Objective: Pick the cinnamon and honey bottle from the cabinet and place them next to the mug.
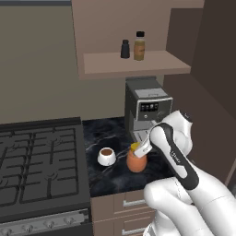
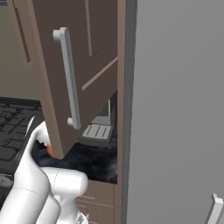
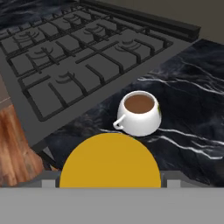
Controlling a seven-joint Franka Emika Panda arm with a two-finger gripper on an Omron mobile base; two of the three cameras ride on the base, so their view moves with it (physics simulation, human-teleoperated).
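The honey bottle [image 1: 137, 161], a squat orange jar with a yellow lid [image 3: 109, 159], is upright low over the black marble counter [image 1: 110, 179], just right of the mug. My gripper [image 1: 140, 148] comes down on it from the right and is shut on its lid, which sits between my fingertips in the hand view. The mug [image 1: 106, 156] is small and white with brown liquid inside; in the hand view the mug [image 3: 139, 113] is close beyond the lid. The cinnamon [image 1: 139, 46], a slim amber bottle with a black cap, stands on the shelf of the cabinet [image 1: 138, 62].
A short black bottle [image 1: 125, 49] stands left of the cinnamon. A coffee machine [image 1: 146, 108] rises right behind the jar. The stove [image 1: 39, 166] borders the counter on the left. An open cabinet door [image 2: 65, 74] and a tall grey panel [image 2: 175, 109] block the right base view.
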